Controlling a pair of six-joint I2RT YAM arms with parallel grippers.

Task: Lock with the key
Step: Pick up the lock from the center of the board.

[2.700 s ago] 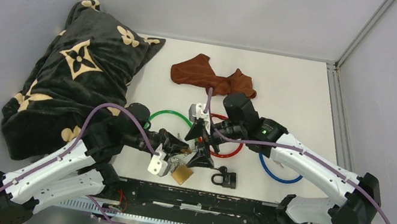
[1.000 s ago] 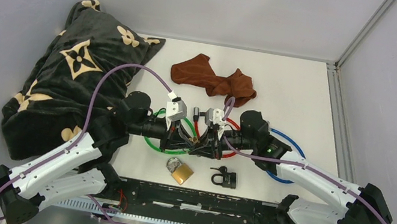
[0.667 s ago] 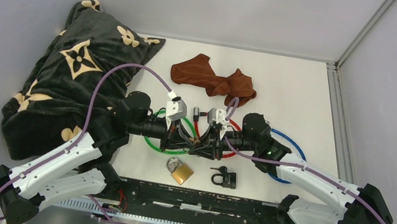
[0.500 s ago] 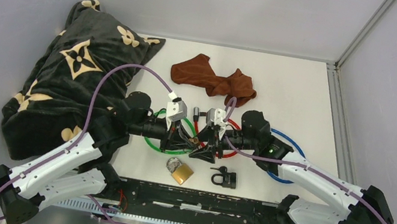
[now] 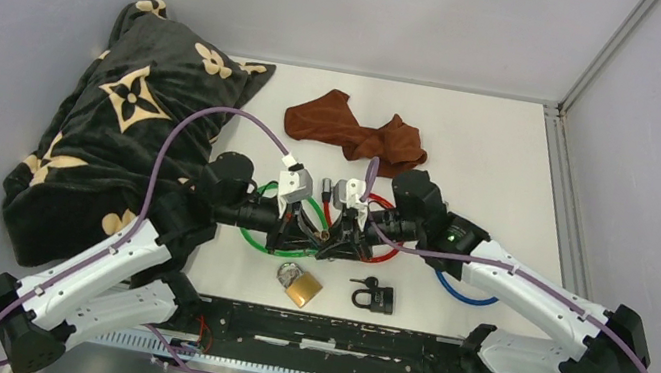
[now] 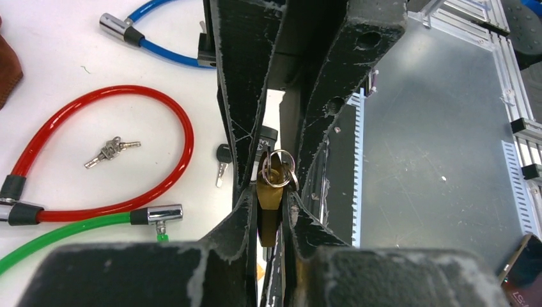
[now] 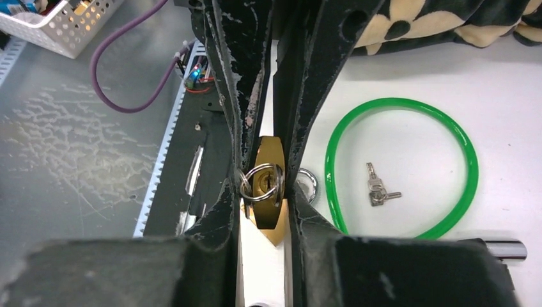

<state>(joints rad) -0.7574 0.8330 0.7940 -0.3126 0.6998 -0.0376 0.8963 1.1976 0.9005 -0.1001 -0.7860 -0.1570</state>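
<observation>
1. The table (image 5: 484, 151) is white.
2. At 9 o'clock on it, the blanket (image 5: 128, 127) is black with a pattern of cream flowers and stars.
3. At 12 o'clock, the cloth (image 5: 351, 132) is rust brown.
4. Near the centre lie the green cable loop (image 7: 399, 102) and the red cable loop (image 6: 186, 135). At 4 o'clock is the blue cable loop (image 5: 463, 297).
5. At 6 o'clock, the brass padlock (image 5: 302, 289) is golden yellow. At its 3 o'clock side, the black padlock (image 5: 376, 299) is dark all over.
6. The brass key (image 7: 268, 150) is golden.
7. The arm cable (image 5: 228, 111) is purple.
</observation>
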